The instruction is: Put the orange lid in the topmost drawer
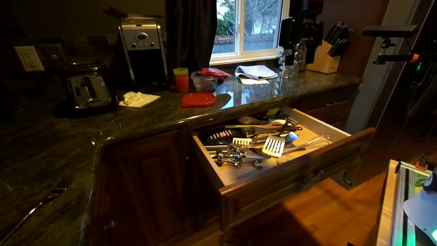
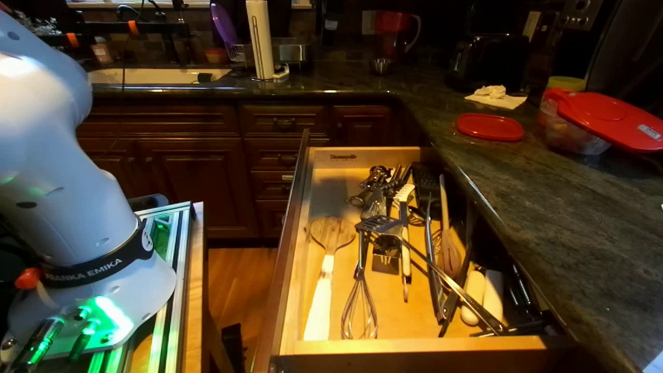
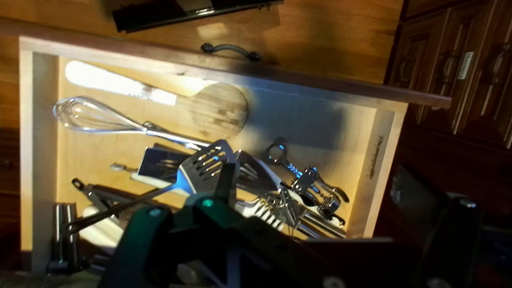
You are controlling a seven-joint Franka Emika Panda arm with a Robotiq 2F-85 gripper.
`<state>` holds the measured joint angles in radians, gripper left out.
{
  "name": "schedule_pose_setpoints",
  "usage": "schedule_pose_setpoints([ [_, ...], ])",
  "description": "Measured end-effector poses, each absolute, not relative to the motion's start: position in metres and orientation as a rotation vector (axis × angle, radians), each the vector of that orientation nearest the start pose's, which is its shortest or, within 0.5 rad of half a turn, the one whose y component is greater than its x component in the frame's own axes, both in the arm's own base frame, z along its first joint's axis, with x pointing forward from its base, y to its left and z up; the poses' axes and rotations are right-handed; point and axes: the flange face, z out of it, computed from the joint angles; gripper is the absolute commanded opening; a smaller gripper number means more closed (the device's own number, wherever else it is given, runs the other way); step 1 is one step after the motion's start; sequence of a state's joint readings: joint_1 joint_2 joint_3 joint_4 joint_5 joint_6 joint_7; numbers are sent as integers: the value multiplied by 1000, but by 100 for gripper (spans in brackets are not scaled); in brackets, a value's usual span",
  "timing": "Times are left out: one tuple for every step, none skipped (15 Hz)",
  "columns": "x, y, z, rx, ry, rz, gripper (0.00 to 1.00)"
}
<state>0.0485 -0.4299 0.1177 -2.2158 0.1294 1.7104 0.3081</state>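
The orange lid, flat and red-orange, lies on the dark counter near its front edge in both exterior views. It is out of the wrist view. The topmost drawer stands pulled out below the counter in both exterior views, with metal and wooden utensils inside. It also fills much of the wrist view. My gripper is up high by the window's right side in an exterior view, away from the lid. In the wrist view my gripper has its fingers wide apart, with nothing between them.
A clear container with a red lid and an orange cup stand behind the orange lid. A crumpled paper towel, toaster, coffee maker, folded cloth and knife block are on the counter.
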Motion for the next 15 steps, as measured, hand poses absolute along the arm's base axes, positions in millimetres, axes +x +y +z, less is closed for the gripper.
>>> schedule_pose_setpoints([
  [417, 83, 545, -3110, 243, 107, 100],
  [429, 80, 551, -3151, 208, 67, 100],
  [442, 79, 557, -3185, 167, 35, 100],
  [457, 80, 561, -3216, 122, 10, 100],
  [471, 82, 564, -3246, 66, -8, 100],
  [486, 87, 566, -3277, 0, -25, 100],
  [502, 94, 566, -3305, -76, -45, 100],
  [517, 102, 564, -3327, -155, -64, 100],
  [533, 111, 562, -3339, -242, -93, 100],
  [549, 121, 558, -3341, -332, -125, 100],
  [564, 130, 553, -3335, -422, -159, 100],
  [579, 138, 548, -3317, -510, -194, 100],
  [593, 145, 542, -3291, -597, -234, 100],
  [606, 151, 535, -3262, -681, -273, 100],
  [620, 154, 528, -3227, -765, -313, 100],
])
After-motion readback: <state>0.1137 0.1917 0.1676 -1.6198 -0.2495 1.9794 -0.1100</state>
